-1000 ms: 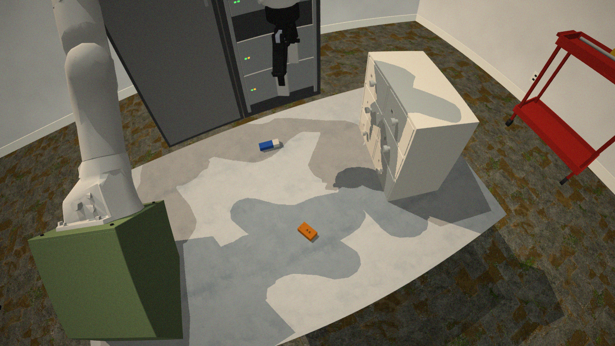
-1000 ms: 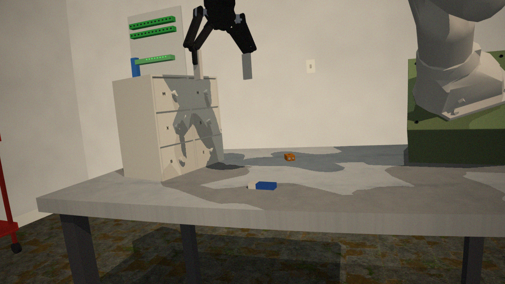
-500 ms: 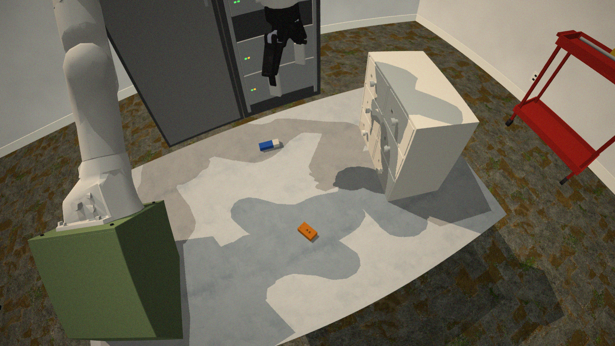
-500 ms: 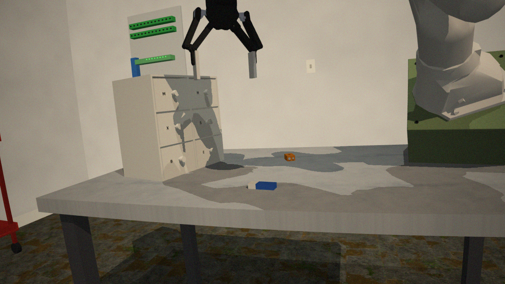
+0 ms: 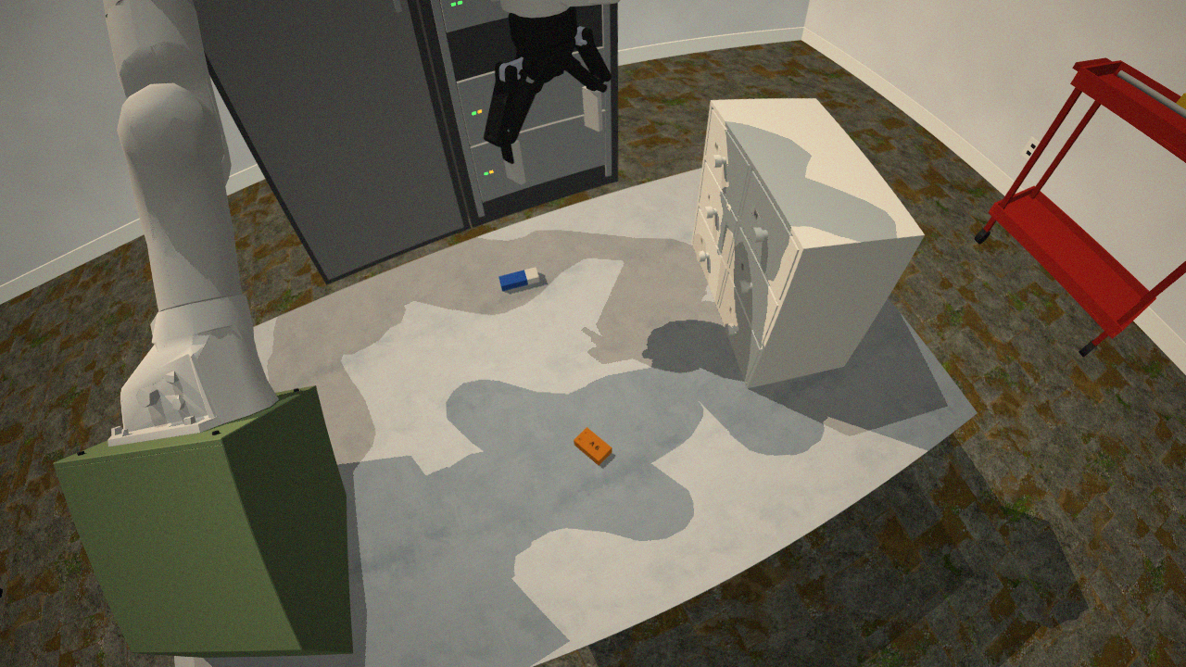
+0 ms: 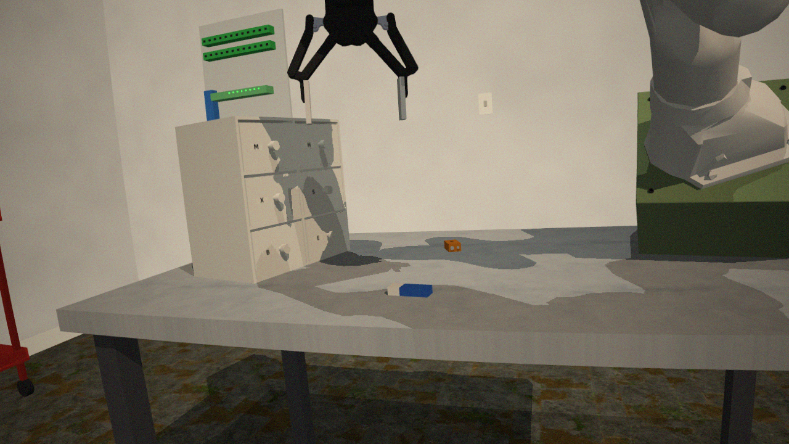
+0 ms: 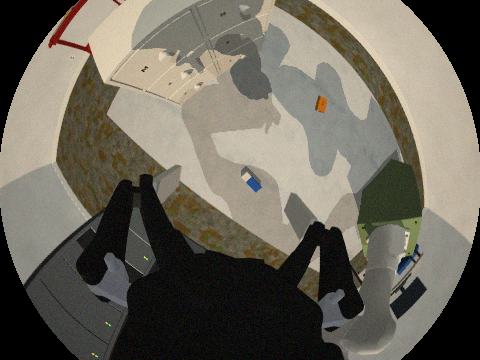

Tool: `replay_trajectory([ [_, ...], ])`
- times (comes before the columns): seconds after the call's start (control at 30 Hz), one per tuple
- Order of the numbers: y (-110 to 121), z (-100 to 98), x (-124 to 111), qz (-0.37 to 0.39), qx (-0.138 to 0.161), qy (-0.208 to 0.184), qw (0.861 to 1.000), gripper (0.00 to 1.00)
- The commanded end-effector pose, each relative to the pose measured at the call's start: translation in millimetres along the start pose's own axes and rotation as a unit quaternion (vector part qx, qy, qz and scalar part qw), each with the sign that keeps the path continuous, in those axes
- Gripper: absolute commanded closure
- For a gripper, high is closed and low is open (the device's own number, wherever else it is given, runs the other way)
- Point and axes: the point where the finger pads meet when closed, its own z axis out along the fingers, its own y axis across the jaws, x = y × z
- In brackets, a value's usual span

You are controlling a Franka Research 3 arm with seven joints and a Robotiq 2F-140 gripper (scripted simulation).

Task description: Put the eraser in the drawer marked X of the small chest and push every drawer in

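Blue and white mark the eraser [image 5: 519,279] [image 6: 415,290] [image 7: 251,182], which is seen in the top view lying flat on the table [image 5: 464,332] [image 6: 352,345] [image 7: 240,145], well apart from the chest [image 5: 853,307] [image 6: 215,204] [image 7: 112,52]. The orange block [image 5: 593,446] [image 6: 452,246] [image 7: 321,104] is located on the same surface, its upper face marked with small dark characters that cannot be read with certainty. The arm [image 5: 186,198] [image 6: 694,71] [image 7: 378,280] is mounted on a green pedestal [image 5: 166,531] [image 6: 711,229] [image 7: 392,192]. Behind the table, a dark cabinet [image 5: 347,124] [image 7: 65,295] is positioned; a red cart [image 5: 1078,270] [image 6: 10,356] [image 7: 70,45] is placed beyond the chest.

In the exterior view, the gripper [image 6: 354,102] [image 5: 551,136] [image 7: 234,189] is held above the table with its fingers spread wide and nothing between them. Six drawer fronts are shown, marked M, H, X, S, B and E. Drawer X [image 6: 270,201] is located in the middle row, below M and above B, and is seated in the chest; each front is fitted with a round knob. The eraser is positioned outside the chest, with its white end directed toward it.

In the wrist view, the eraser is framed between the two finger pads, with no contact made by either.
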Motion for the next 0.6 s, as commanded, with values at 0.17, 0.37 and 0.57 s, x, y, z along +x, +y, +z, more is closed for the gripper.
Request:
replay_trajectory([
  [0.17, 3.2, 0.1, 0.5, 0.191, -0.006, 0.005, 0.982, 0.0],
  [0.37, 5.6, -1.0, 2.4, 0.271, -0.006, 0.005, 0.962, 0.0],
  [0.57, 7.2, -1.7, 3.7, 0.34, -0.006, 0.006, 0.94, 0.0],
])
